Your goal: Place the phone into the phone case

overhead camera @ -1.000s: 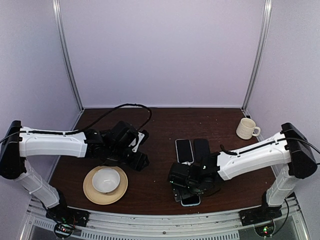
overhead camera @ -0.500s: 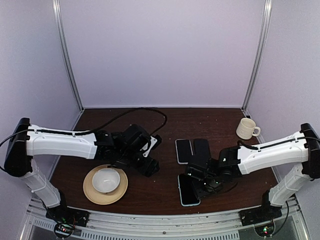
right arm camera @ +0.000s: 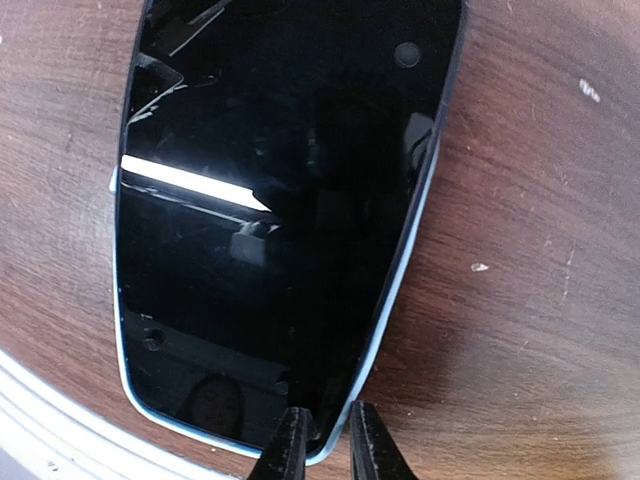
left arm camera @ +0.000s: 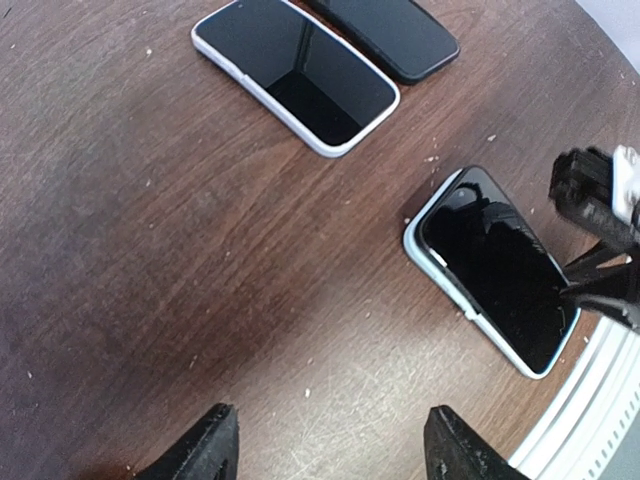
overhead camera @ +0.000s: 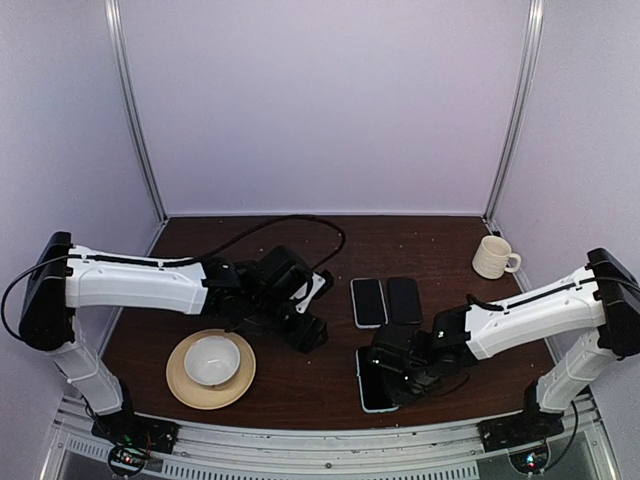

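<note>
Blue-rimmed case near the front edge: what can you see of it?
The case is a thin round-cornered light-blue rim, seemingly plastic, with the glossy black phone lying in it, not fully seated. The case lies flat on the table near the front edge. The right tool has its narrowly spaced tips at one corner; contact is unclear.

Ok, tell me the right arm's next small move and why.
Probably close the right gripper fully on the phone case at its near corner: its fingers straddle that light-blue rim with only a narrow gap, and the case lies flat, with the phone in it not fully seated.

Dark wood-grain table, phone with mirror-glossy black face lying in phone case with smooth light-blue plastic-looking rim
</note>
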Robot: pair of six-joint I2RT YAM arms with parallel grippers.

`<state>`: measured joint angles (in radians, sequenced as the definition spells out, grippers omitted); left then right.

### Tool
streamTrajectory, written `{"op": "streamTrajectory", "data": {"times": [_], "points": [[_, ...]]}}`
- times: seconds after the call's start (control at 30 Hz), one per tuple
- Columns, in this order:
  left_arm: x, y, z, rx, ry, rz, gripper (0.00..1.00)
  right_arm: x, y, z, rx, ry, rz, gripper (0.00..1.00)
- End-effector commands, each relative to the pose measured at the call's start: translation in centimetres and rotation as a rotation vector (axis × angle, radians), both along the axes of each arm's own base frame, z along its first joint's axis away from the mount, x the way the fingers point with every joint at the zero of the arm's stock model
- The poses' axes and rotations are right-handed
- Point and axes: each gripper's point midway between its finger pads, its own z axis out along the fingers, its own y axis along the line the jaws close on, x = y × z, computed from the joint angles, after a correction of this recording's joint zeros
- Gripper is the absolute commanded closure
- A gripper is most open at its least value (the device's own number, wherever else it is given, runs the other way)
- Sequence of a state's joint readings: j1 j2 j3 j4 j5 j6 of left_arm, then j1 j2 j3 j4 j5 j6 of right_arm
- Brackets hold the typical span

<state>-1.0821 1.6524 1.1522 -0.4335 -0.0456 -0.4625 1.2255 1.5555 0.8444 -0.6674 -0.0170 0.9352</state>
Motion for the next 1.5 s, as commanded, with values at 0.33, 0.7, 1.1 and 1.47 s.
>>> {"op": "streamTrajectory", "data": {"times": [0.33,0.7,1.1,1.47], "points": [[0.3,-3.5,2.5,-0.082,0.007,-0.066,0.32,7.3,1.7,10.1,-0.117,-0.498,0.193,0.02],[1.1,-2.4,2.8,-0.068,-0.03,-0.032,0.28,5.0,3.7,3.6,0.046,-0.186,-0.039,0.01],[0.7,-2.0,1.7,-0.043,-0.016,-0.041,0.28,3.0,3.4,-1.4,-0.037,-0.075,-0.09,0.01],[0.8,-1.9,1.6,-0.038,-0.015,-0.04,0.28,2.9,2.1,-1.5,-0.165,-0.115,-0.058,0.21]]}}
